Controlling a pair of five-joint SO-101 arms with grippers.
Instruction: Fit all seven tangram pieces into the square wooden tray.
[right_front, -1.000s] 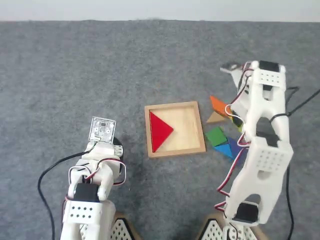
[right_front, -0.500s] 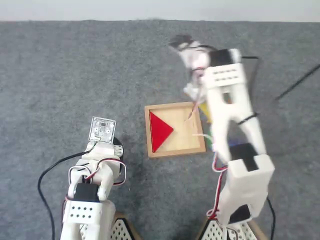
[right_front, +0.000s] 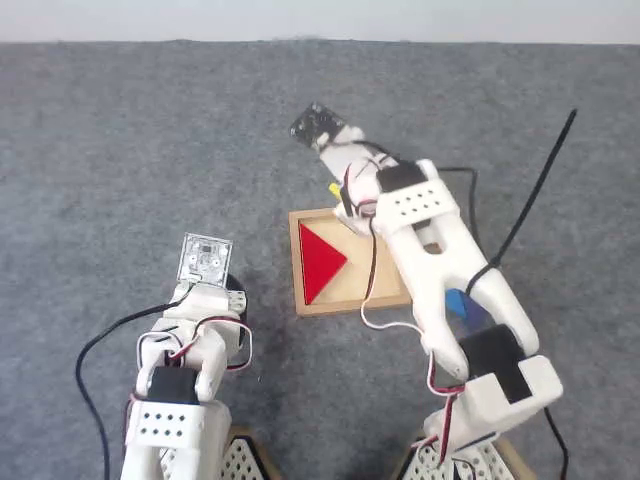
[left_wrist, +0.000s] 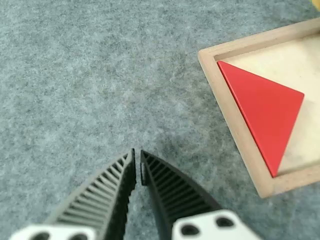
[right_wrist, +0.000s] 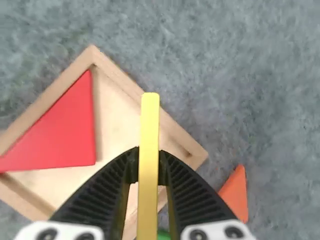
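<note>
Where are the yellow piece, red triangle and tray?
yellow piece (right_wrist: 150, 120), right wrist view, its upturned edge.
red triangle (left_wrist: 262, 115), left wrist view, centre of its face.
tray (left_wrist: 236, 120), left wrist view, its rim.

The right arm (right_front: 440, 270) stretches forward, angled toward the left arm's side, its jaws clamped on a flat yellow tangram piece (right_wrist: 149, 150) held edge-on. The left arm (right_front: 200, 300) sits folded near its base, jaws closed, aimed downward.
</note>
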